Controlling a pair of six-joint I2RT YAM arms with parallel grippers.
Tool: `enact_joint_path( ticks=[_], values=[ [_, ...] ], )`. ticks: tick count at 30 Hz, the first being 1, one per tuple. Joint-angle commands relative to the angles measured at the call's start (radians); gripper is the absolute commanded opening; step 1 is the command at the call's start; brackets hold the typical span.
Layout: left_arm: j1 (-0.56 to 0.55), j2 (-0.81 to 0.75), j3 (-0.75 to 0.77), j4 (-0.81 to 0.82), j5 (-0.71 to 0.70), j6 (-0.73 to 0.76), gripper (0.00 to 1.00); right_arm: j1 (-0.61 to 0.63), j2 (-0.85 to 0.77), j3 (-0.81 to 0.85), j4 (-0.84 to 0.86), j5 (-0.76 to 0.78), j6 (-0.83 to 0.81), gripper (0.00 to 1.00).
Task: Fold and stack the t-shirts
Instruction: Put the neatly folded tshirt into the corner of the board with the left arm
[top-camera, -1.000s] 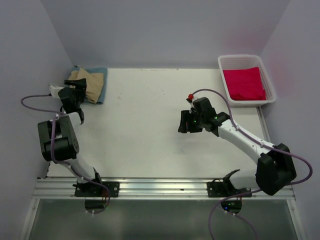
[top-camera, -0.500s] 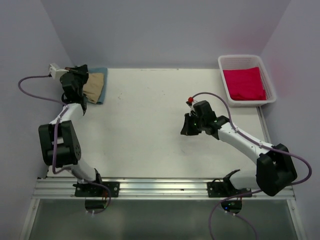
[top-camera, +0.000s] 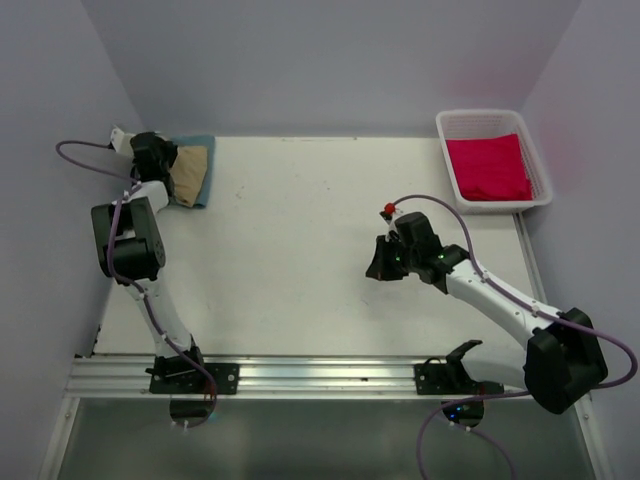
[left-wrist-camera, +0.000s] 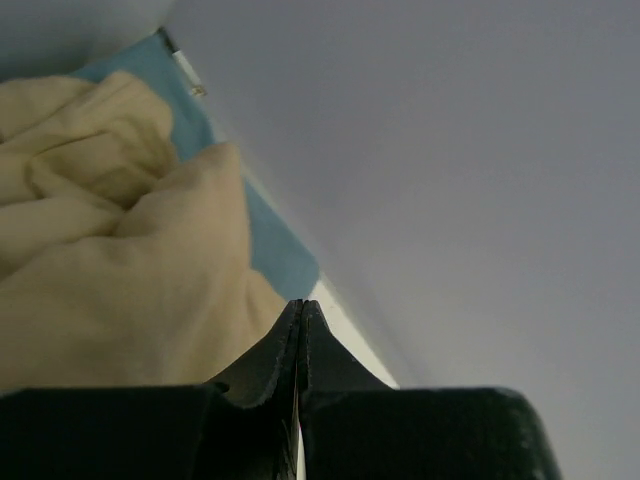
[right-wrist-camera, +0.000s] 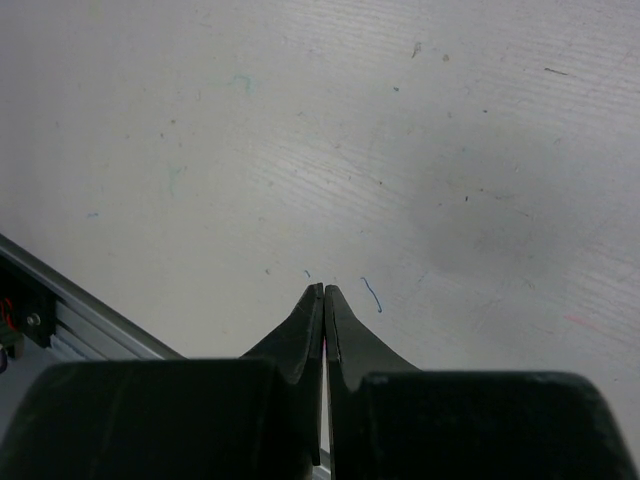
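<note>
Far back in the left corner of the white table top, the left gripper sits at the near-left edge of the crumpled tan soft cloth t-shirt, which lies bunched on top of the flat teal-blue cloth t-shirt. In the left wrist view the left gripper has its two black jaws pressed together with no gap and no cloth showing between them. The tan soft cloth t-shirt fills the space to the left of the tips and runs right up to them. A strip of the teal-blue cloth t-shirt shows just beyond the tips, against the foot of the plain grey wall. Over in the middle-right of the table, the right gripper points down at bare surface, well apart from every shirt. Its wrist view shows the right gripper with jaws closed tip to tip, holding nothing, above the scuffed white table top. The bright red-pink cloth t-shirt lies folded flat inside the white slatted plastic basket at the far right corner, well away from both pairs of jaws.
</note>
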Motion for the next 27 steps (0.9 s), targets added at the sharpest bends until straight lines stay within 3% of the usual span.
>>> enact_joint_path(
  ticks=[1, 5, 8, 11, 15, 16, 18, 19, 20, 22, 23, 26, 27],
  values=[
    [0.012, 0.085, 0.014, -0.18, -0.095, 0.001, 0.0, 0.001, -0.02, 0.014, 0.006, 0.0, 0.01, 0.0],
    [0.016, 0.155, 0.001, -0.254, -0.063, -0.033, 0.0, 0.001, -0.018, 0.039, -0.011, 0.023, 0.003, 0.0],
    [0.023, 0.207, 0.063, -0.338, -0.005, -0.044, 0.0, 0.001, -0.018, 0.06, -0.022, 0.052, -0.003, 0.07],
    [0.033, 0.224, 0.089, -0.368, 0.032, -0.047, 0.0, 0.001, -0.009, 0.09, -0.038, 0.078, -0.007, 0.19],
    [0.042, 0.126, -0.015, -0.181, 0.103, -0.047, 0.0, 0.001, -0.023, 0.137, -0.072, 0.124, -0.024, 0.33],
    [0.041, 0.068, -0.053, -0.132, 0.148, -0.039, 0.0, 0.001, -0.029, 0.146, -0.078, 0.136, -0.03, 0.44],
    [0.036, 0.01, -0.071, -0.041, 0.228, -0.013, 0.0, 0.002, -0.037, 0.18, -0.097, 0.188, -0.049, 0.56],
    [0.03, -0.051, -0.072, -0.021, 0.251, 0.004, 0.06, 0.001, -0.046, 0.191, -0.11, 0.207, -0.055, 0.61],
    [0.017, -0.081, -0.069, -0.009, 0.297, 0.019, 0.22, 0.001, -0.049, 0.198, -0.118, 0.208, -0.061, 0.73],
    [-0.003, -0.172, -0.072, -0.003, 0.33, 0.061, 0.44, 0.001, -0.066, 0.223, -0.134, 0.277, -0.075, 0.81],
    [-0.028, -0.205, -0.075, -0.003, 0.36, 0.077, 0.57, 0.001, -0.072, 0.231, -0.137, 0.29, -0.081, 0.9],
    [-0.092, -0.329, -0.118, -0.015, 0.374, 0.151, 0.78, 0.001, -0.086, 0.272, -0.17, 0.363, -0.11, 0.99],
    [-0.109, -0.358, -0.155, -0.02, 0.376, 0.178, 0.81, 0.001, -0.09, 0.289, -0.181, 0.38, -0.125, 0.99]
  ],
)
